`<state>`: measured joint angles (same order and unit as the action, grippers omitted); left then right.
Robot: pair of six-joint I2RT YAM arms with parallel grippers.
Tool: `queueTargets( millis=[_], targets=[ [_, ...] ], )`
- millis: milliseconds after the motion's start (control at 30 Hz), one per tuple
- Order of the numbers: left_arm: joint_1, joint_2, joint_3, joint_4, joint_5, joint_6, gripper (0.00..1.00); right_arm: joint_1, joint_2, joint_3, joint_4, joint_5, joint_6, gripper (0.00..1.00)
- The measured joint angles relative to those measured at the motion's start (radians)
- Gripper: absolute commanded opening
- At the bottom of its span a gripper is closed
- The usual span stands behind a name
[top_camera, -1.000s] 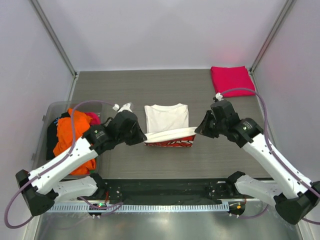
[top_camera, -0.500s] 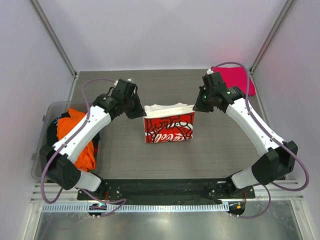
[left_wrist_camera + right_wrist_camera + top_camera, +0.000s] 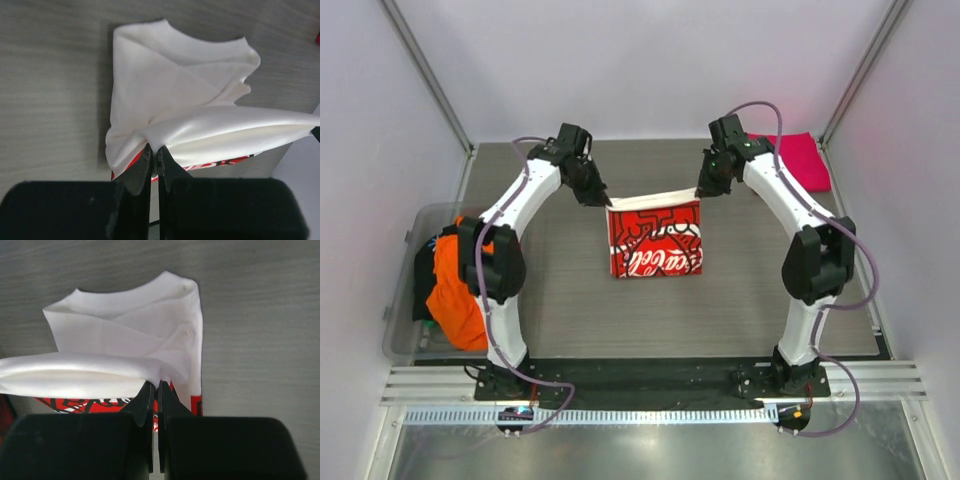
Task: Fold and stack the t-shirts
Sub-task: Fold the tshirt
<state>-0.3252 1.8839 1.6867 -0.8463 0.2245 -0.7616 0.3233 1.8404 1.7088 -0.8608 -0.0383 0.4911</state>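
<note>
Two jaws clamp one white t-shirt (image 3: 655, 238).

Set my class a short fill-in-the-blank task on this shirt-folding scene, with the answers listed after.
1. The left end effector and right end effector are both ____ on the white cloth t-shirt with the red printed panel.
2. The folded plain pink-red t-shirt lies at the grey wood-grain table's far ____ corner.
3. The crumpled orange t-shirt sits in the clear plastic bin on the robot's ____ side.
Answers: shut; right; left.
</note>
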Motion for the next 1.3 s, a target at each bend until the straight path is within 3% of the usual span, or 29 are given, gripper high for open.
queueTargets(
  millis=[67,100,133,167,233,333,400,500,667,767,933,1133,1300],
  targets=[
    [0.024,0.107,0.122,-0.026,0.025,0.013,0.09,-0.015,0.084,0.096,-0.008,-0.005,-0.005,0.06],
    [0.034,0.159,0.172,-0.026,0.031,0.019,0.13,-0.023,0.127,0.142,-0.003,-0.005,-0.008,0.18],
    [0.045,0.22,0.239,-0.042,0.041,0.023,0.28,-0.03,0.173,0.192,-0.013,-0.006,-0.007,0.34],
    [0.055,0.288,0.316,-0.061,0.051,0.037,0.36,-0.039,0.244,0.27,-0.021,-0.004,-0.01,0.61],
    [0.079,0.438,0.484,-0.105,0.084,0.049,0.5,-0.056,0.375,0.425,-0.046,-0.002,-0.018,0.74],
    [0.108,0.646,0.731,-0.169,0.129,0.07,0.7,-0.076,0.51,0.571,-0.063,-0.001,-0.018,0.74],
    [0.122,0.685,0.737,-0.19,0.138,0.075,0.71,-0.084,0.529,0.566,-0.081,0.003,-0.014,0.74],
    [0.129,0.592,0.557,-0.161,0.132,0.074,0.72,-0.074,0.46,0.447,-0.065,0.019,-0.01,0.74],
    [0.094,0.294,0.258,-0.123,0.053,0.085,0.69,0.016,0.15,0.039,0.04,0.011,0.02,0.71],
    [0.044,0.131,0.175,-0.09,0.002,0.092,0.68,0.077,0.015,-0.102,0.131,-0.054,0.039,0.68],
    [-0.063,-0.041,0.029,-0.007,-0.022,0.093,0.67,0.099,-0.026,-0.239,0.273,-0.114,0.056,0.56],
    [-0.122,-0.053,-0.252,0.158,0.033,0.071,0.65,0.083,-0.026,-0.485,0.36,-0.124,0.068,0.5],
    [-0.166,0.029,-0.358,0.251,0.04,0.057,0.61,0.084,-0.098,-0.681,0.487,-0.119,0.093,0.49]
  ],
)
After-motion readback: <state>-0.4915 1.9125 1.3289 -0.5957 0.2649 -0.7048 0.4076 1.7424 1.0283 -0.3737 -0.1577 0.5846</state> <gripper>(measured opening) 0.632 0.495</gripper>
